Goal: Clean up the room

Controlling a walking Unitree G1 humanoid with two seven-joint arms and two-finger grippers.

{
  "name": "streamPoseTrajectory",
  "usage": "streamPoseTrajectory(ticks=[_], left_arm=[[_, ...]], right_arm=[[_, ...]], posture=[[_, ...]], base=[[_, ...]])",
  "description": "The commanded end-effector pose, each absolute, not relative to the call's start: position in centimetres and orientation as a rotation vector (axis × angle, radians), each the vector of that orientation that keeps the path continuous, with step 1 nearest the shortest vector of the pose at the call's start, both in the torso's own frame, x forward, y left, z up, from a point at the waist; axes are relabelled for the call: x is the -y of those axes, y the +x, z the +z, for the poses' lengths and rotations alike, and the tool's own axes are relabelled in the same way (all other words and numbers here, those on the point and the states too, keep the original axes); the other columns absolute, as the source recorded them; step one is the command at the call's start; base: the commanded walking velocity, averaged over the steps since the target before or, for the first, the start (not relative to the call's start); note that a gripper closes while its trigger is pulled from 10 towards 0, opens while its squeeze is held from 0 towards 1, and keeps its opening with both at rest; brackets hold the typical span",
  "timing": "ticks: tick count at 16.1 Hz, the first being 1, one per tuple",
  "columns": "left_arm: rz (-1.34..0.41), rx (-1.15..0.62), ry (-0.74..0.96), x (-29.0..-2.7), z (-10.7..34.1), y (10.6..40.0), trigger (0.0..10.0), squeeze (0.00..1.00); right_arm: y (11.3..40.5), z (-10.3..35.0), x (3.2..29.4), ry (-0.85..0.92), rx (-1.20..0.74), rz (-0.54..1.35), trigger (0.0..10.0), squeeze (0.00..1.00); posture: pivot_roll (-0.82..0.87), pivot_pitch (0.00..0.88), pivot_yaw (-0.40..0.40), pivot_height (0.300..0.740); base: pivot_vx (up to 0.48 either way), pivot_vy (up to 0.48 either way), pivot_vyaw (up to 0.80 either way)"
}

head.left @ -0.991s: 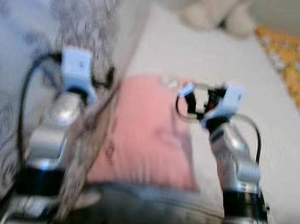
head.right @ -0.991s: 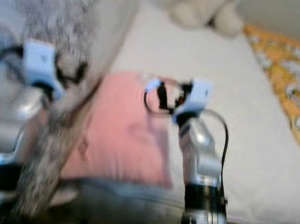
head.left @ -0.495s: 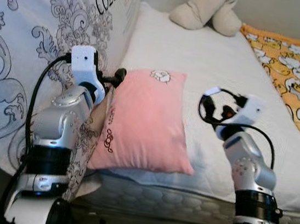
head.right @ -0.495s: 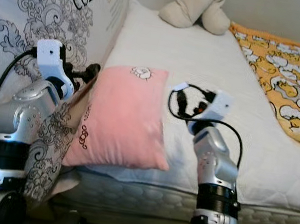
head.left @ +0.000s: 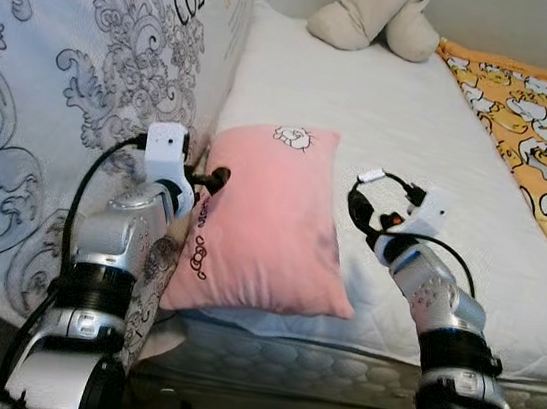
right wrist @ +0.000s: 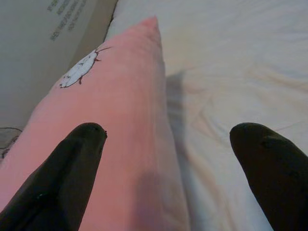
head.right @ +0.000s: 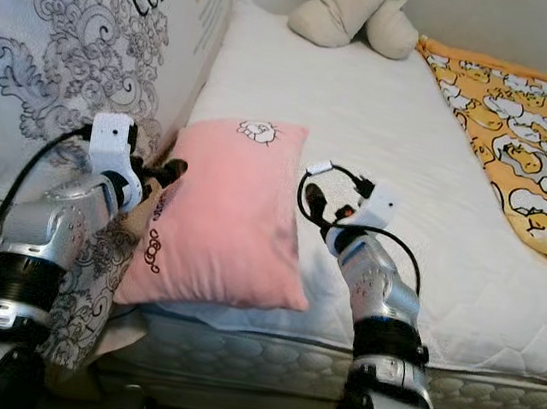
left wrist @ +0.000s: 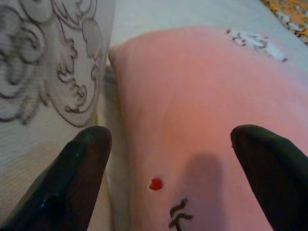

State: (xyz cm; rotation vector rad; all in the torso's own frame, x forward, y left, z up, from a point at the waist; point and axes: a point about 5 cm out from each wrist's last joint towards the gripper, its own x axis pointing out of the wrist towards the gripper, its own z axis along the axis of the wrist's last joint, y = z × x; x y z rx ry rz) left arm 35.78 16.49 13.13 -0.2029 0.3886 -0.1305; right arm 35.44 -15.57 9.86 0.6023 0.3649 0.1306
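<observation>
The step in hand looked like a two-armed pickup of the pink pillow (head.left: 267, 219), which lay on the bed (head.left: 367, 106) between the two pincers, its near end at the mattress edge. The left pincer (left wrist: 178, 180) was spread wide over the pillow's side next to the patterned duvet (head.left: 57, 85), and the right pincer (right wrist: 168, 178) gaped over its opposite edge. Next, both would probably need to press in and close on the soft fabric together.
</observation>
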Motion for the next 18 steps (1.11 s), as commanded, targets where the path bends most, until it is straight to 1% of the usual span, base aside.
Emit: streamPoseTrajectory(ticks=[1, 6, 7, 9, 11, 12, 13, 14, 18], left_arm=[[-0.146, -0.385, -0.234, -16.0, 13.6, 36.3, 10.0, 0.00], [-0.152, -0.524, -0.345, -15.6, 11.9, 36.3, 10.0, 0.00], [-0.158, -0.533, -0.348, -15.5, 11.9, 36.3, 10.0, 0.00], [-0.199, -0.594, -0.354, -14.6, 11.3, 36.0, 10.0, 0.00], [-0.246, -0.627, -0.351, -13.9, 11.1, 35.7, 10.0, 0.00], [-0.271, -0.635, -0.352, -13.5, 11.1, 35.6, 10.0, 0.00], [-0.291, -0.639, -0.354, -13.2, 11.2, 35.5, 10.0, 0.00], [-0.320, -0.641, -0.365, -12.7, 11.3, 35.3, 0.0, 0.00], [-0.402, -0.631, -0.411, -11.1, 11.7, 34.8, 0.0, 0.00]], right_arm=[[35.8, 10.2, 15.9, 0.617, -0.362, 0.132, 10.0, 0.00], [36.0, 9.4, 13.2, 0.707, -0.460, 0.208, 10.0, 0.00], [36.0, 9.3, 13.1, 0.714, -0.468, 0.210, 10.0, 0.00], [35.9, 8.7, 11.8, 0.718, -0.524, 0.238, 10.0, 0.00], [35.8, 8.8, 10.9, 0.717, -0.537, 0.272, 10.0, 0.00], [35.9, 8.8, 10.6, 0.720, -0.540, 0.281, 3.6, 0.00], [35.9, 8.8, 10.5, 0.724, -0.540, 0.285, 0.2, 0.00], [35.9, 8.9, 10.1, 0.727, -0.541, 0.299, 0.0, 0.00], [35.9, 8.7, 9.6, 0.731, -0.553, 0.306, 0.0, 0.00]], posture=[[0.10, 0.000, -0.107, 0.697], [0.11, 0.000, -0.107, 0.697], [0.11, 0.000, -0.107, 0.697], [0.11, 0.000, -0.108, 0.697], [0.11, 0.000, -0.108, 0.697], [0.11, 0.000, -0.108, 0.697], [0.11, 0.000, -0.108, 0.697], [0.11, 0.001, -0.106, 0.697], [0.11, 0.000, -0.111, 0.697]], base=[[0.000, 0.000, 0.00], [0.000, 0.000, 0.00], [0.000, 0.000, 0.00], [0.000, 0.000, 0.00], [0.000, 0.000, 0.00], [0.000, 0.000, 0.00], [0.000, 0.000, 0.00], [0.000, 0.000, 0.00], [0.000, 0.000, 0.00]])
